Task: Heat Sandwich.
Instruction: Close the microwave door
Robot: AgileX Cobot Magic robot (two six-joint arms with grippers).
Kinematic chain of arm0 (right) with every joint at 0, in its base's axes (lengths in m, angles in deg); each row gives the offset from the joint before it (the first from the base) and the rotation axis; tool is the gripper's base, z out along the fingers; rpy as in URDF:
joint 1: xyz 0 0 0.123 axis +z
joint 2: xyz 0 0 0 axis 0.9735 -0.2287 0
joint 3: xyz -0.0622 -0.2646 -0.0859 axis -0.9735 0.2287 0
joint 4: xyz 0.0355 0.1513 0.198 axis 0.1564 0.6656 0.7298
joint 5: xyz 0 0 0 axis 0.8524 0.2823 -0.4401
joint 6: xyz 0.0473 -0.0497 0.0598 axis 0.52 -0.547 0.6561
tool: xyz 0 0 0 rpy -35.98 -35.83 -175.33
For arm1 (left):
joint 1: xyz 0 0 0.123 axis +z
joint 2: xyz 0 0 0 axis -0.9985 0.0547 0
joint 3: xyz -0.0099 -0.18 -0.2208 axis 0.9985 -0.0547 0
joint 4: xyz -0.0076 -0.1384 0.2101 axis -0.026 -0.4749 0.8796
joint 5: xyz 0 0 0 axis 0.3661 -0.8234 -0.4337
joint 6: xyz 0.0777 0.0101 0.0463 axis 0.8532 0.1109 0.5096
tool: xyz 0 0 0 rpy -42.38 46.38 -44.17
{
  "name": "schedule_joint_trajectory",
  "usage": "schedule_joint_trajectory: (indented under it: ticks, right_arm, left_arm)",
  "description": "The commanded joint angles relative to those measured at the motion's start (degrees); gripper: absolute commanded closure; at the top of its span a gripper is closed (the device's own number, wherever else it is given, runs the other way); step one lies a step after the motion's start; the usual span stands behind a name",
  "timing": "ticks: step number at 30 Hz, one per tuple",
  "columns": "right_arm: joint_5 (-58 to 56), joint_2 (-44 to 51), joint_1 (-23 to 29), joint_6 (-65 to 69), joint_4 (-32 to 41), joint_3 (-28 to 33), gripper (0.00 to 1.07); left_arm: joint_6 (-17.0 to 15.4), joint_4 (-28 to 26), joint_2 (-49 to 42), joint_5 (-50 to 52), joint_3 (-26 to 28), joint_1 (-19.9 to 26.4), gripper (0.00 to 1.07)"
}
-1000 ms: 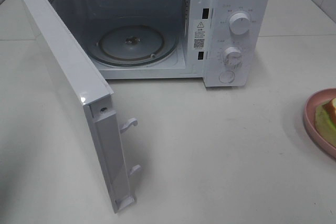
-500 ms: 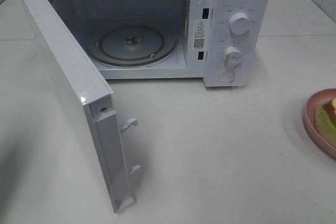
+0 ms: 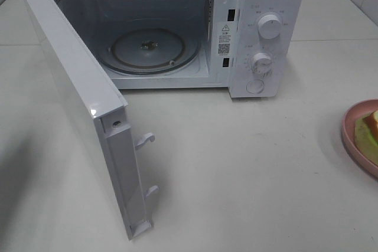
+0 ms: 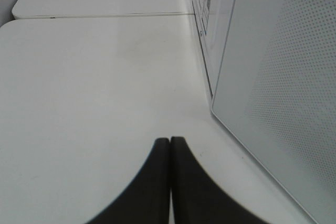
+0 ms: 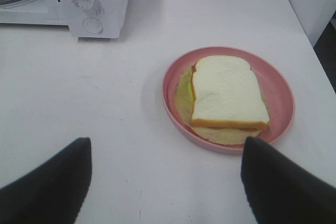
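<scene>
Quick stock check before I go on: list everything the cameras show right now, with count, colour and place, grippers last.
microwave: one, white, back of the table, cavity empty
microwave door: one, white, swung wide open toward the front left
glass turntable: one, clear, inside the cavity
knobs: two, white, on the control panel, round button beneath
plate: one, pink, on the table right of the microwave
sandwich: one, pale bread, green and orange filling, lying on the plate
table: one, white
left gripper: black, shut, empty, beside the door
right gripper: black, open, short of the plate
</scene>
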Motion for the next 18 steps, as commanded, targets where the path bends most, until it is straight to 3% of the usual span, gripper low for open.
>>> schedule_joint_trajectory:
  ticks: [1,6,10,18]
  right_arm:
    - [0.29,1.55,-0.23,-0.69,0.11,0.11,0.31]
    - [0.29,1.55,-0.23,-0.69,0.11,0.11,0.31]
    - [0.29,1.55,-0.23,-0.69,0.11,0.11,0.31]
    - [0.29,1.55,-0.23,-0.74,0.11,0.11,0.31]
  left_arm:
    - [-0.23,0.17,4.35,8.25,-0.17,-0.34,1.07]
    - [-0.92,3.32,7.45,14.27,-0.17,-0.40,1.07]
    - [-4.01,9.97,10.83,21.77,0.06,-1.43,1.07]
    - [-4.53,11.92,14.21,23.38,2.01,-5.21,1.07]
